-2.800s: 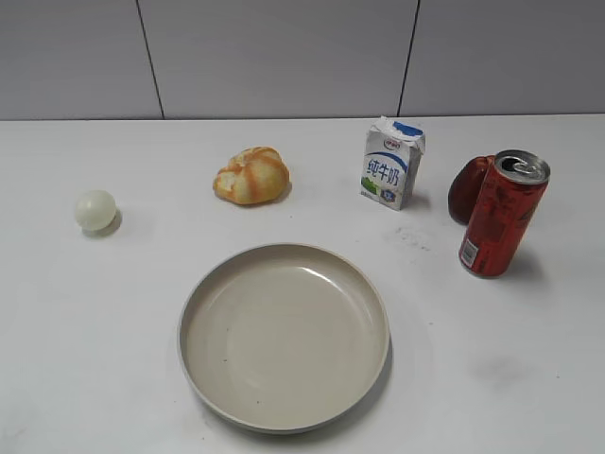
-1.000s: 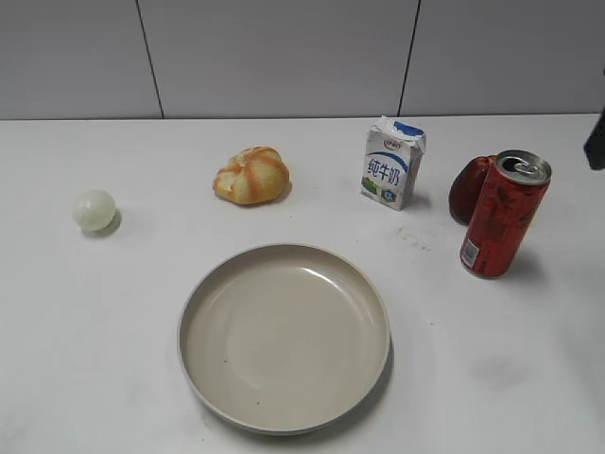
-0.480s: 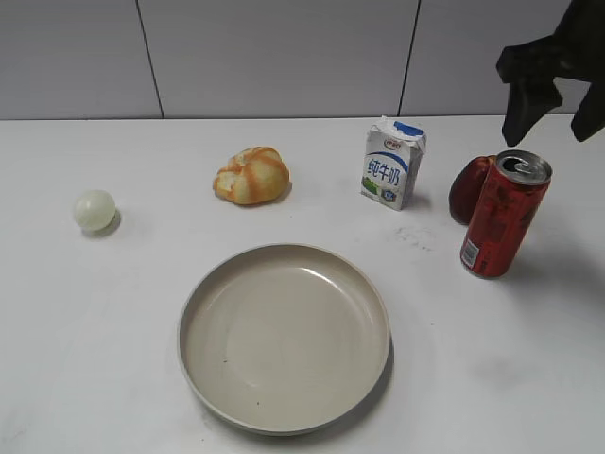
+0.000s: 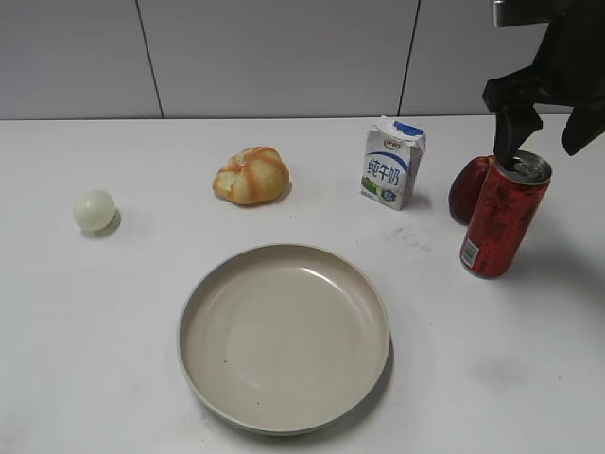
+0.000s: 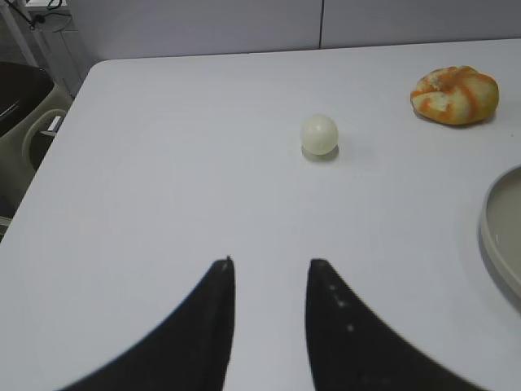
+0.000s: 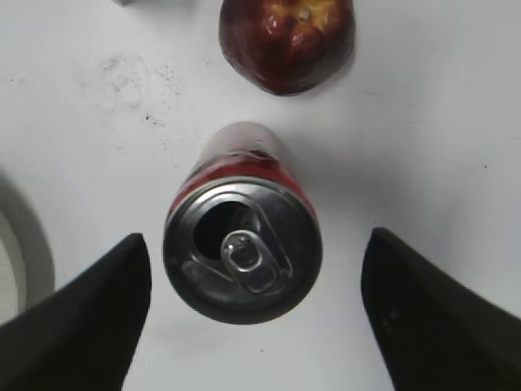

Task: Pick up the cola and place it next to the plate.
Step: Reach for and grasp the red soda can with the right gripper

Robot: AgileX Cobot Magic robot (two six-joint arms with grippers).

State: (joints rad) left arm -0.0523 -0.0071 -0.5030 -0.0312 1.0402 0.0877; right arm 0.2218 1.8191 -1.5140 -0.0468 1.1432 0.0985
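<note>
Cola: the tall slim red metal can with silver top (image 4: 502,216) is standing upright on the white table (image 4: 95,331), right of the wide cream shallow plate (image 4: 284,336) and well apart from it — just in front of a dark red fruit (image 6: 286,41).
Right gripper (image 6: 252,318): hovering above the can, fingers spread wide to either side of it, touching nothing.
Left gripper (image 5: 269,326): hanging over bare table, fingers slightly apart, near a pale round ball (image 5: 319,134).
</note>
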